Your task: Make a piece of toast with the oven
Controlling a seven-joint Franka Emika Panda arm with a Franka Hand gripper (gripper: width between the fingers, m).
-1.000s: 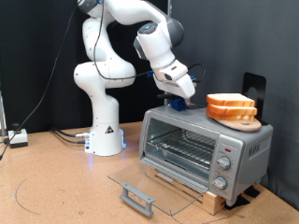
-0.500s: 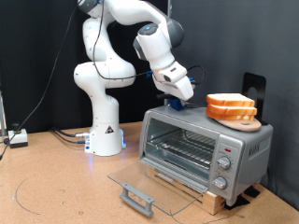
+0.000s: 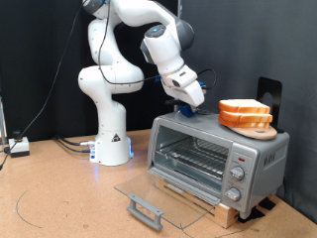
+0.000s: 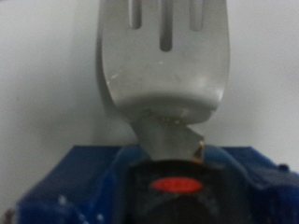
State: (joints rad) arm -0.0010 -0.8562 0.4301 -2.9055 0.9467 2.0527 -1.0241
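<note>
In the exterior view the white arm reaches from its base at the exterior view's left toward the oven (image 3: pixel 216 157), and the hand (image 3: pixel 191 102) hangs just above the oven's top, near its back corner on the exterior view's left. The dark blue parts there are the hand's fingers, but this view is too small to show what they hold.

The wrist view shows what the exterior view does not: a grey fork-like utensil (image 4: pixel 164 56) with slotted tines, seen very close and blurred, its dark handle with a red mark between the hand's blue fingers. The hand is closed on the utensil and grips it.

The oven stands on the brown surface (image 3: pixel 59 193) with its glass door (image 3: pixel 158 193) folded down flat in front, so the wire rack inside is visible. The piece of toast (image 3: pixel 244 107) lies on a round wooden plate (image 3: pixel 250 125) on the oven's top, toward the exterior view's right, together with two other slices. It is apart from the hand, on the other end of the oven's top, and nothing touches it.
</note>
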